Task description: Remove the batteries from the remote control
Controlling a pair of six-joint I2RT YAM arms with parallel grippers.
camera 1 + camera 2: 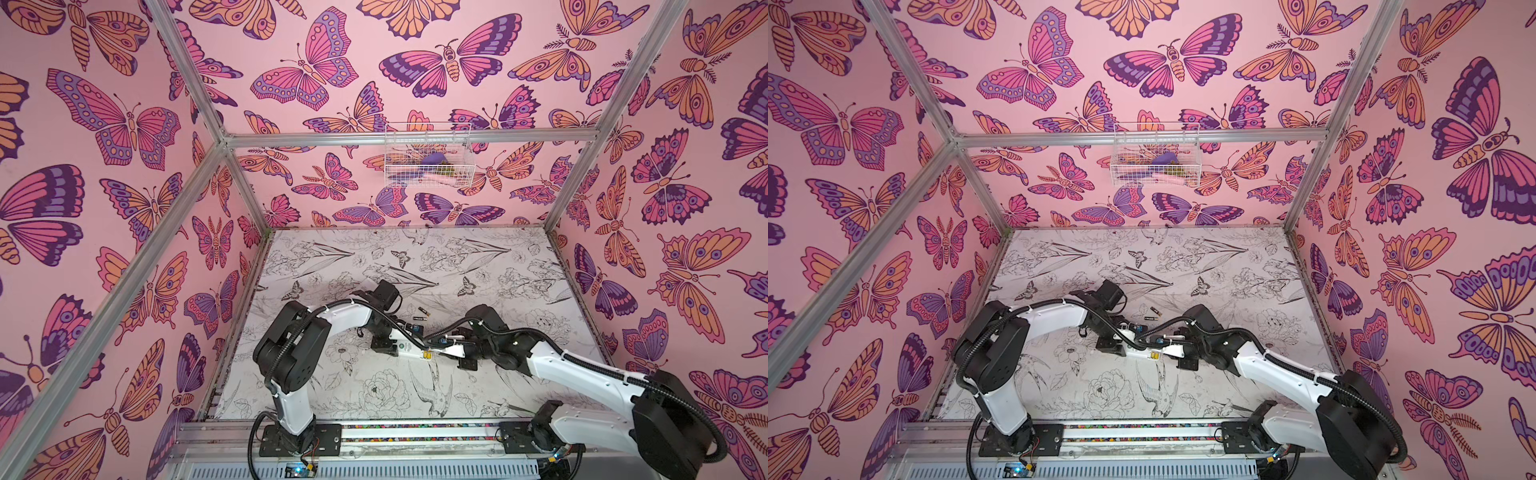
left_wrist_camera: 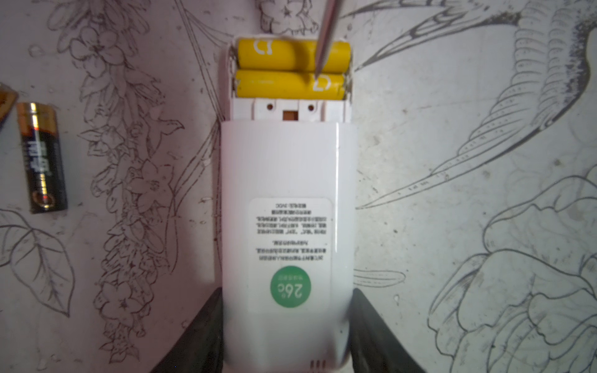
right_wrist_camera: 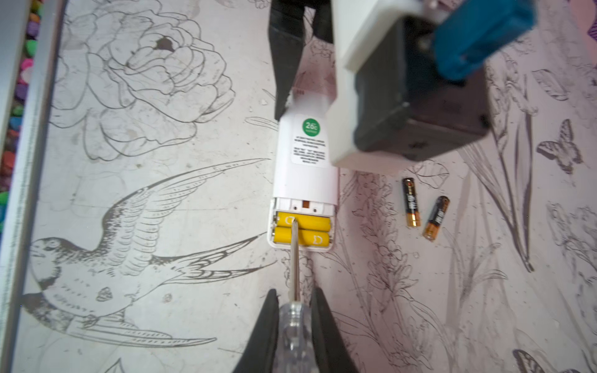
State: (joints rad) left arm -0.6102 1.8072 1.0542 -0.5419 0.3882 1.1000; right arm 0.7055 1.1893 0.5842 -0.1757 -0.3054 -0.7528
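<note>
The white remote control point(image 2: 287, 193) lies face down on the table, its back compartment open. Two yellow batteries point(image 2: 290, 55) point(image 2: 287, 88) sit side by side in that compartment. My left gripper point(image 2: 287, 292) is shut on the remote's other end, one finger on each long side. My right gripper point(image 3: 294, 292) is shut on the clear handle of a screwdriver point(image 3: 295, 326). Its metal shaft crosses the nearer yellow battery point(image 3: 302, 238) and its tip rests on the farther one point(image 3: 303, 222). Two black batteries point(image 3: 411, 202) point(image 3: 436, 218) lie loose on the table beside the remote. In both top views the remote point(image 1: 409, 347) point(image 1: 1140, 351) lies between the two grippers.
The floral-printed table point(image 1: 457, 257) is walled on three sides by butterfly panels. A white wire basket point(image 1: 428, 156) hangs on the back wall. In the right wrist view the left arm's wrist housing point(image 3: 413, 97) hangs over the remote. A metal rail point(image 3: 29, 129) edges the table's front.
</note>
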